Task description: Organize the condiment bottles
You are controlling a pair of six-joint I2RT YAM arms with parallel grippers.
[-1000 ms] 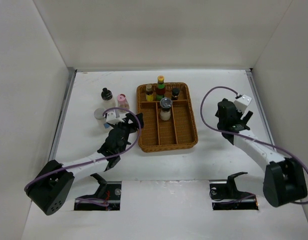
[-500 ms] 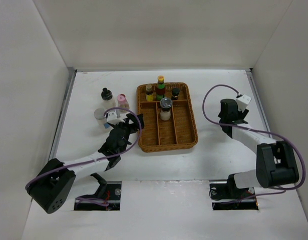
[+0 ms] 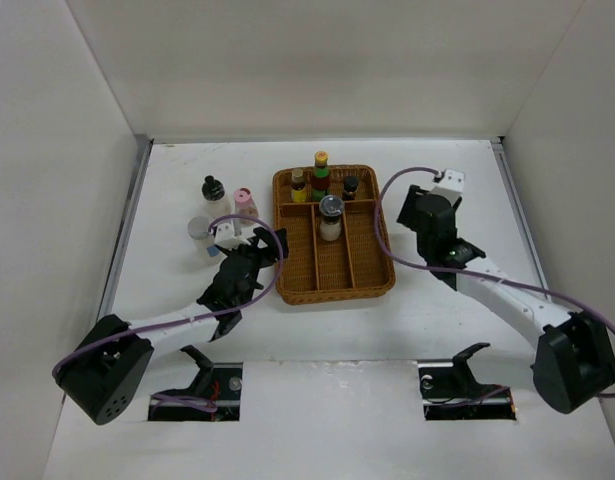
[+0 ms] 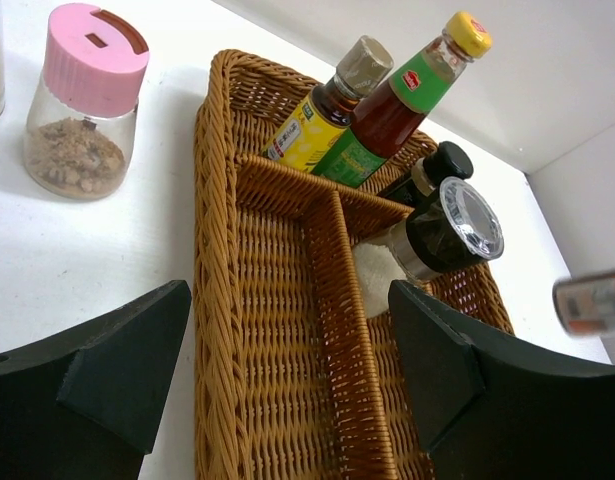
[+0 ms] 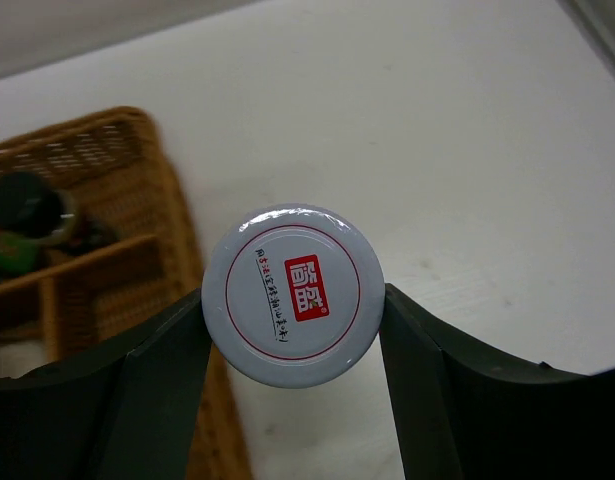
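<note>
1. From overhead I see the wicker tray [image 3: 337, 296] sitting mid-counter [image 3: 167, 165].
   - Its far compartment holds a yellow-capped sauce bottle [image 3: 321, 168], with a tan-capped bottle [image 3: 299, 183] to its left and a small black-capped bottle [image 3: 351, 185] to its right.
   - A silver-lidded jar [image 3: 331, 214] stands at the far end of the middle lane.
   - Left of the tray, on the counter, are a white bottle with a black cap [image 3: 213, 192], a pink-capped jar [image 3: 244, 201] and a silver-capped jar [image 3: 199, 231].
   - The left gripper [image 3: 263, 246] is at the tray's left rim.
   - The right gripper [image 3: 417, 210] is just right of the tray's far right corner. I cannot tell its jaws from this view.
2. On the left wrist camera, the jaws stand wide with nothing between them, over the tray's left lane. The pink-capped jar is far left on the counter and holds brown granules. The four tray bottles are at the far right.
3. On the right wrist camera, the jaws are closed on a jar with a white cap with a red logo [image 5: 292, 295], seen from straight above. It is over bare counter, just right of the tray's rim.
</note>
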